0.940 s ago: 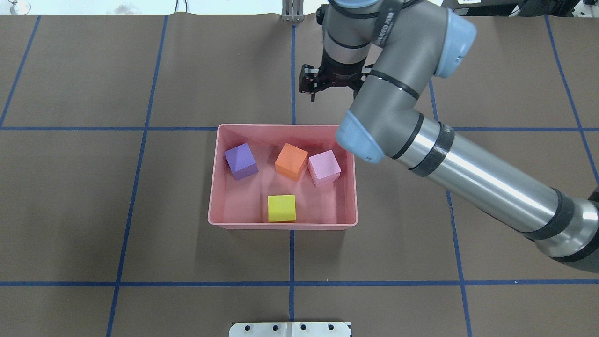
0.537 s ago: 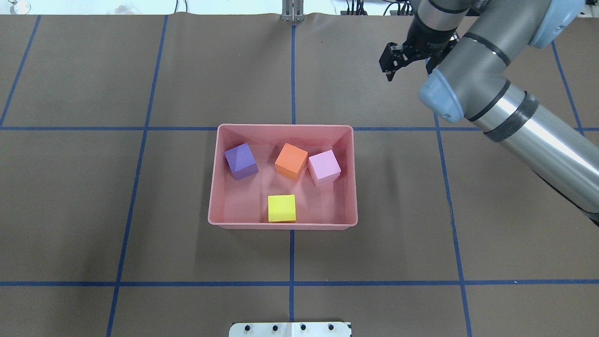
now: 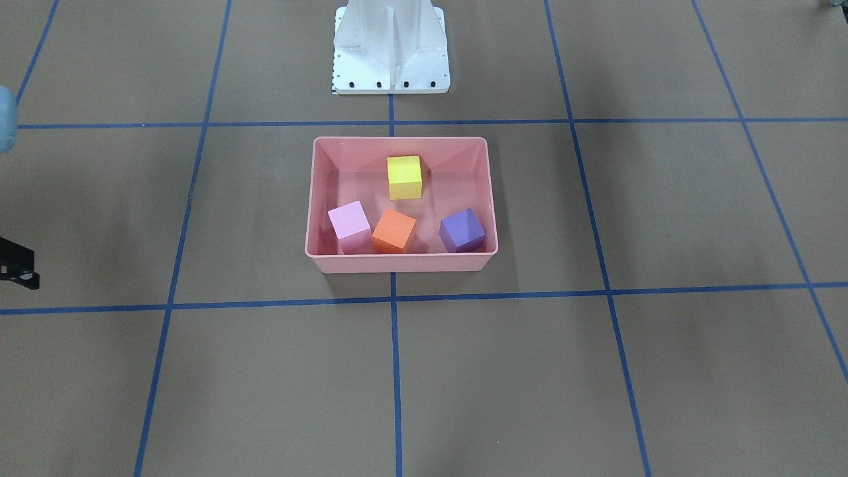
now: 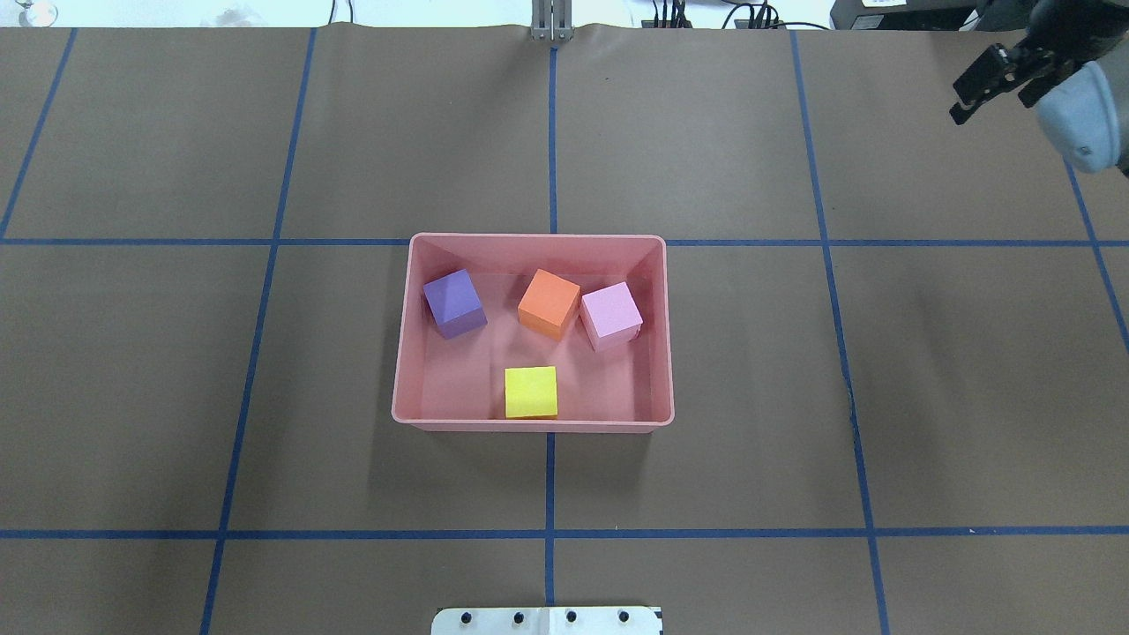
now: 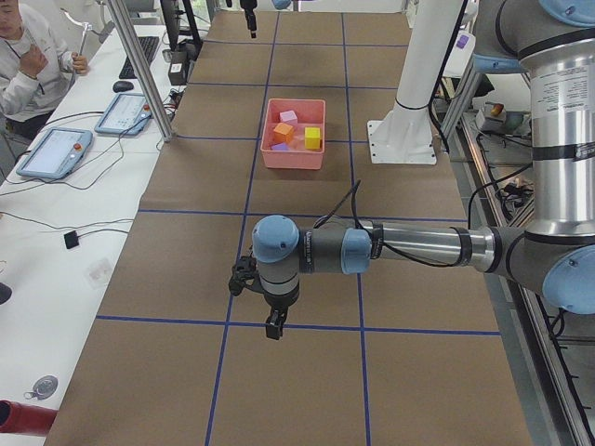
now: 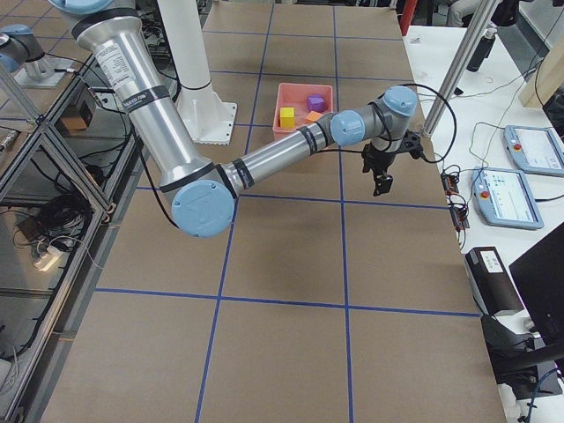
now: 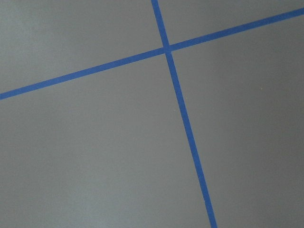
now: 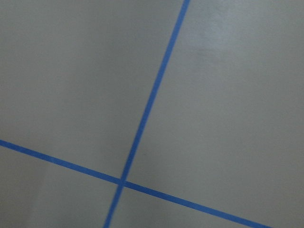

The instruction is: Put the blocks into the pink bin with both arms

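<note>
The pink bin (image 4: 534,238) sits mid-table, and also shows in the front view (image 3: 397,264). Inside it lie the purple block (image 4: 454,302), the orange block (image 4: 549,303), the light pink block (image 4: 610,314) and the yellow block (image 4: 531,392). My right gripper (image 4: 990,95) is open and empty, high at the far right, well away from the bin. It also shows in the exterior right view (image 6: 382,183). My left gripper (image 5: 271,327) shows only in the exterior left view, far from the bin. I cannot tell whether it is open or shut.
The white pedestal (image 3: 391,53) stands in front of the bin on the robot's side. Blue tape lines grid the brown table cover. Operator desks with tablets (image 5: 56,149) and a metal post (image 5: 139,65) run along the far edge.
My right arm has swung from just behind the bin to the far right corner. The four blocks and the bin have not moved.
</note>
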Tool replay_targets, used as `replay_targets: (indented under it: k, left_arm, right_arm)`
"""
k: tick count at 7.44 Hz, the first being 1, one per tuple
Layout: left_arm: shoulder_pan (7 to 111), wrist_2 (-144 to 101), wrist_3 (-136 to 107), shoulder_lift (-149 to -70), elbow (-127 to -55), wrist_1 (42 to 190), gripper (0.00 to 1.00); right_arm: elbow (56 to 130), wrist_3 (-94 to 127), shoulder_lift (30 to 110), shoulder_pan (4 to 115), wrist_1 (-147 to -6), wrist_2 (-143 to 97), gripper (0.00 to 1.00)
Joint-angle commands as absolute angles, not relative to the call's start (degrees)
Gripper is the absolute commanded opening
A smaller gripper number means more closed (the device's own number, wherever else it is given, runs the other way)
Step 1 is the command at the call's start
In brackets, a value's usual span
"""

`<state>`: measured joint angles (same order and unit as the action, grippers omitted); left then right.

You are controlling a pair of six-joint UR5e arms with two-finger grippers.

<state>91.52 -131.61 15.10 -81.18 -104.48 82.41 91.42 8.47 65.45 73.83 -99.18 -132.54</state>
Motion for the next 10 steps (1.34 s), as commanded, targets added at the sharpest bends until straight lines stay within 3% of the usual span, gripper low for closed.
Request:
replay_targets:
  k: [1, 6, 10]
  left_arm:
    - [92.4, -131.6, 14.8, -81.5, -105.5, 80.4, 1.0]
    - [92.3, -131.6, 14.9, -82.1, -105.5, 81.6, 1.0]
    - [92.3, -131.7, 14.8, -82.1, -105.7, 81.7, 1.0]
  right_arm:
    - [94.5, 3.7, 74.0, 78.3, -99.0, -132.7, 1.0]
    - [105.7, -1.9, 93.8, 86.3, -98.7, -132.4, 1.0]
    - [107.1, -1.1, 96.2, 86.4, -98.6, -131.9, 1.0]
